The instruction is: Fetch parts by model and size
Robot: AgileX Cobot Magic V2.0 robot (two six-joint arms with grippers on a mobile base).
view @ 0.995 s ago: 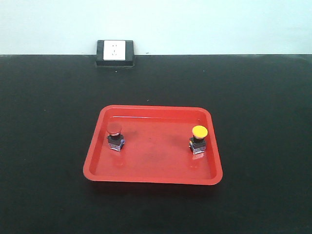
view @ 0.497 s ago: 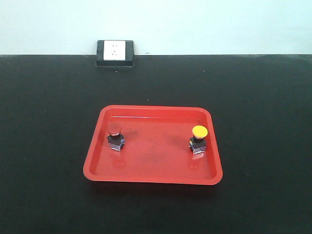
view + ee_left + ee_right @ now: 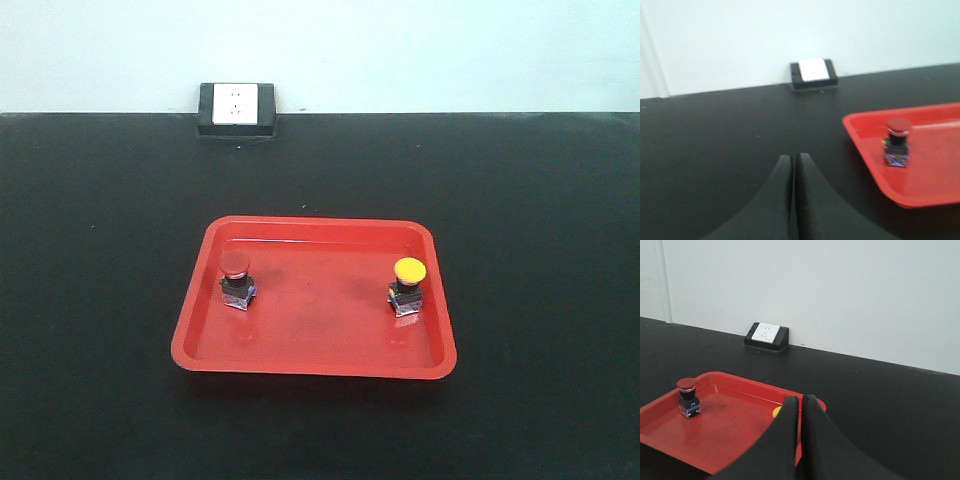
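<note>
A red tray [image 3: 313, 366] lies on the black table. A red-capped push-button switch [image 3: 235, 279] stands upright at its left side and a yellow-capped one [image 3: 408, 285] at its right. My left gripper [image 3: 792, 159] is shut and empty, over the bare table left of the tray [image 3: 865, 150]; the red-capped switch [image 3: 897, 142] stands to its right. My right gripper [image 3: 801, 400] is shut and empty, near the tray's right side [image 3: 715, 450]. Its fingers hide most of the yellow cap [image 3: 776, 412]. The red-capped switch [image 3: 687, 398] shows far left. Neither gripper shows in the front view.
A black box with a white wall-socket face [image 3: 237, 108] sits at the table's back edge against the pale wall. It also shows in the left wrist view [image 3: 813, 74] and the right wrist view [image 3: 766, 335].
</note>
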